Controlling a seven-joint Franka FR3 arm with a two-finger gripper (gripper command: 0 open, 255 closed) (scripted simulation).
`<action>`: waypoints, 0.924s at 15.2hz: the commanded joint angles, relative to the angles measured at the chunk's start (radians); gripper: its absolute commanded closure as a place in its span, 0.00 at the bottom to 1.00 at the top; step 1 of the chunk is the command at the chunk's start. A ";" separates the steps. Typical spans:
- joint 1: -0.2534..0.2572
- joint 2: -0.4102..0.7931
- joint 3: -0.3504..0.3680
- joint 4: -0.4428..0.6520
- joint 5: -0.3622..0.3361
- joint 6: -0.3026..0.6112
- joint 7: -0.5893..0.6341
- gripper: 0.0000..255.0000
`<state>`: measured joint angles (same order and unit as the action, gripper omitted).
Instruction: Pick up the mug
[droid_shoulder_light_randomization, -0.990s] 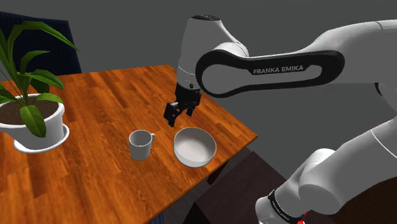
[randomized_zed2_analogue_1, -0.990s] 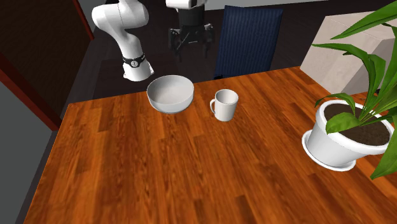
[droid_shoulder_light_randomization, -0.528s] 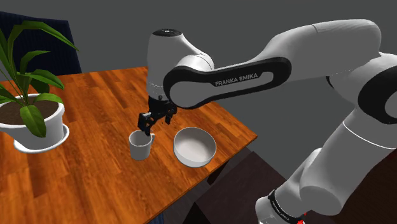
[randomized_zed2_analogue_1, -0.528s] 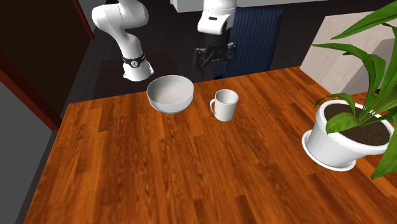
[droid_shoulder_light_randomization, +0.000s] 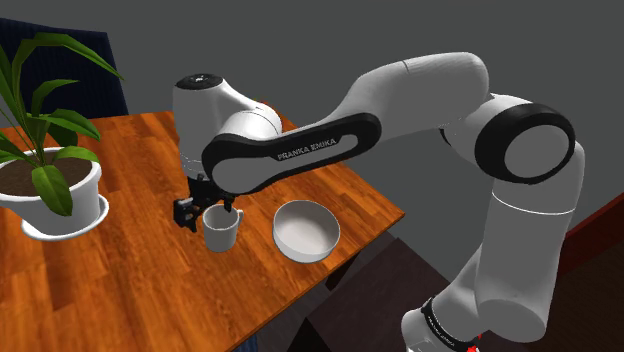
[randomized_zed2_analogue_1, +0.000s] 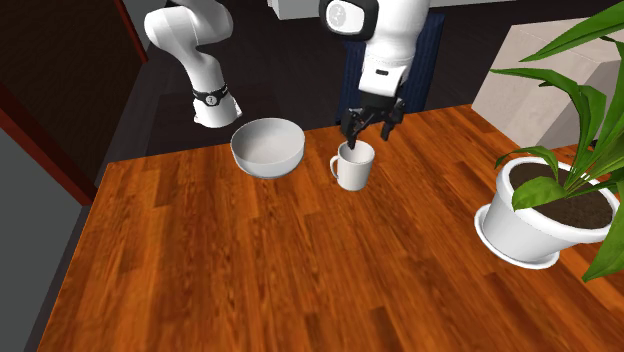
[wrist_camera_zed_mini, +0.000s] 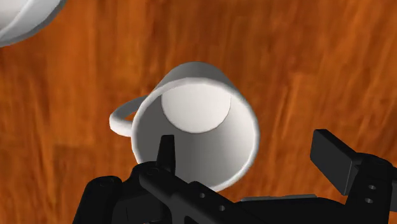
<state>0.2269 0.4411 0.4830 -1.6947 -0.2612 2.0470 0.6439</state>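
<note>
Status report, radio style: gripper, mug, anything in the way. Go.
Gripper open, poised over the mug. It stands upright on table, not yet gripped. Bowl beside it, apart; nothing blocking.

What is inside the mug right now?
The mug shows a bare white floor and inner wall, no contents. One finger of the open hand overlaps the opening; whether it dips below the rim is unclear. The hand's body covers the nearest rim.

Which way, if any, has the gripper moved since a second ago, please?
Yes: in the shoulder view, the gripper went left and down, from bowl to mug.
</note>
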 joint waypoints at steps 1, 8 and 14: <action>0.020 0.045 -0.008 0.034 -0.020 0.004 0.017 0.00; 0.028 0.087 -0.022 0.004 -0.044 0.071 0.033 0.00; 0.027 0.086 -0.022 0.003 -0.044 0.072 0.033 1.00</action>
<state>0.2542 0.5270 0.4614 -1.6919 -0.3048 2.1192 0.6765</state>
